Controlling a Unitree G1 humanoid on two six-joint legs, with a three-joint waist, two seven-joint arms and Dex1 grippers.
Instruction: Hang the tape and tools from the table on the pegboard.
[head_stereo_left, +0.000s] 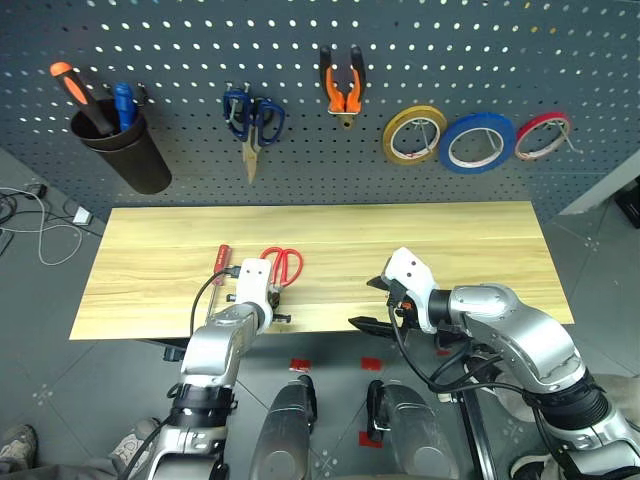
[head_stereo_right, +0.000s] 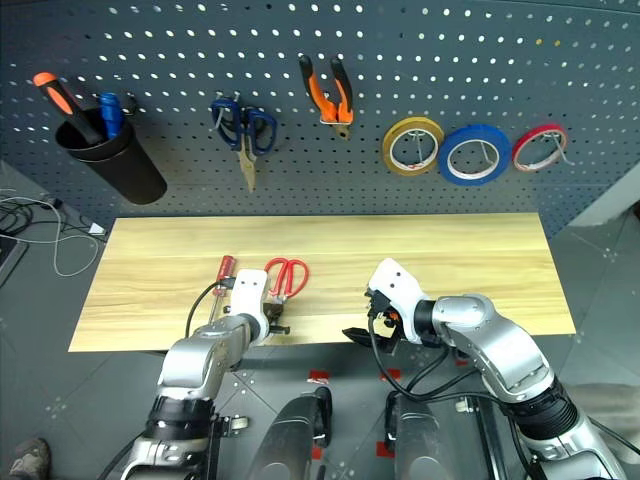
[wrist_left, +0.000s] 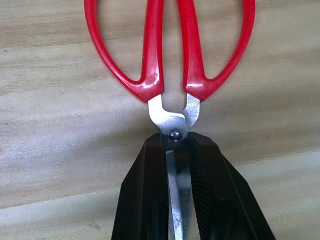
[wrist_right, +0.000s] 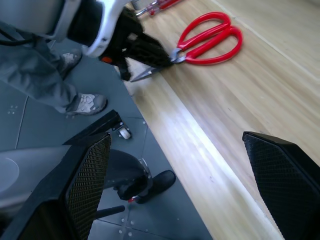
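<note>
While the red scissors (wrist_left: 170, 65) lie flat near the table's (head_stereo_left: 450, 240) front edge, my left gripper (wrist_left: 177, 150) is clamped on their blades just below the pivot. My right gripper (wrist_right: 190, 185) hangs wide open over that edge. Red screwdriver (head_stereo_left: 219, 270) alongside; blue tape (head_stereo_left: 477, 142) and pliers (head_stereo_left: 343, 88) on the pegboard (head_stereo_left: 300, 40).

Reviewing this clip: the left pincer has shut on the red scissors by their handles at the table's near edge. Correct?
Not quite. The left pincer is shut on the red scissors by their blades, just below the pivot, not the handles. The left wrist view shows this. They do lie at the table's near edge.
</note>
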